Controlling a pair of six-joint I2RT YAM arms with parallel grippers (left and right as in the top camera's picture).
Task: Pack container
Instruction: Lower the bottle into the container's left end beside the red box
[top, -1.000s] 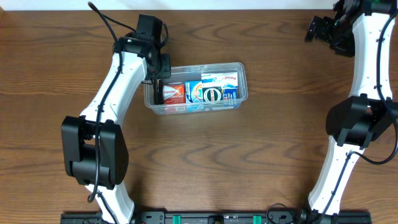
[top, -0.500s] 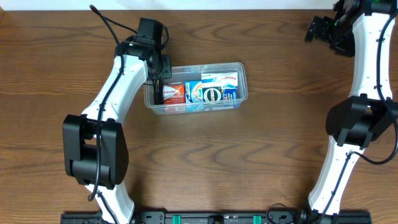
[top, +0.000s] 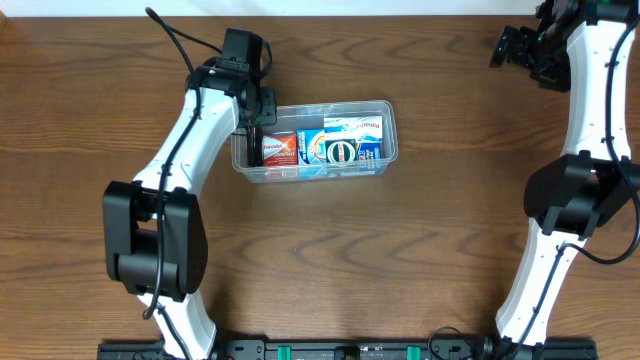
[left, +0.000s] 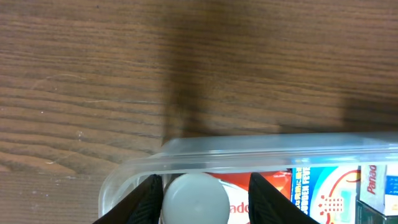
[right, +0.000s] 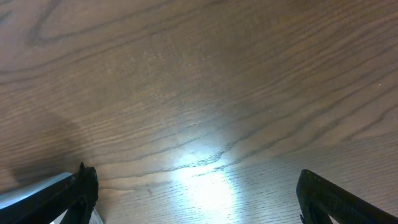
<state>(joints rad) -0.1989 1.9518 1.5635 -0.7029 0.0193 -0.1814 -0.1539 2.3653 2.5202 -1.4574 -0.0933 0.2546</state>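
The clear plastic container (top: 391, 127) stands on the wooden table, near the centre. It holds a red package (top: 279, 149) and blue printed packages (top: 340, 148). My left gripper (top: 251, 135) reaches down into the container's left end. In the left wrist view the container's rim (left: 261, 146) lies beyond my fingers (left: 204, 200). A white round object (left: 194, 198) sits between them, against the left finger, with a gap to the right finger. My right gripper (top: 506, 47) is open and empty at the far right back, over bare wood (right: 196, 193).
Bare wooden table (top: 400, 250) surrounds the container. A pale strip (top: 320, 6) runs along the table's back edge. A pale edge (right: 37, 193) shows beside the left finger in the right wrist view. The arm bases stand at the front left and right.
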